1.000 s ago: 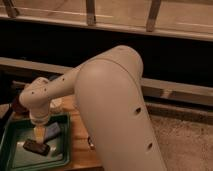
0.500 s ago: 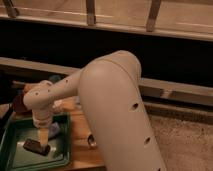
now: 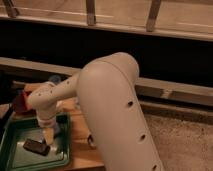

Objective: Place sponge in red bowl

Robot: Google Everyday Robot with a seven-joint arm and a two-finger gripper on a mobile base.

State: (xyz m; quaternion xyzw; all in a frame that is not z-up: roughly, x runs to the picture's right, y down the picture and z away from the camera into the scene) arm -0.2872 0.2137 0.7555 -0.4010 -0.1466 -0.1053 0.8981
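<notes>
A dark, flat rectangular object (image 3: 36, 146), probably the sponge, lies in a green tray (image 3: 12, 150) at the lower left. My gripper (image 3: 48, 134) hangs from the white wrist (image 3: 44, 102), pointing down over the tray just right of and slightly above that object. The red bowl (image 3: 21, 101) stands behind the tray at the left, partly hidden by the wrist. My big white arm (image 3: 112, 115) fills the middle of the view.
The tray sits on a wooden table (image 3: 80, 132). A small blue-topped thing (image 3: 54, 79) stands behind the arm near the bowl. A dark wall with a ledge (image 3: 170, 87) runs along the back. Speckled floor (image 3: 185, 145) lies to the right.
My gripper has shifted a little to the right and slightly lower over the tray. The dark object has stayed where it lay.
</notes>
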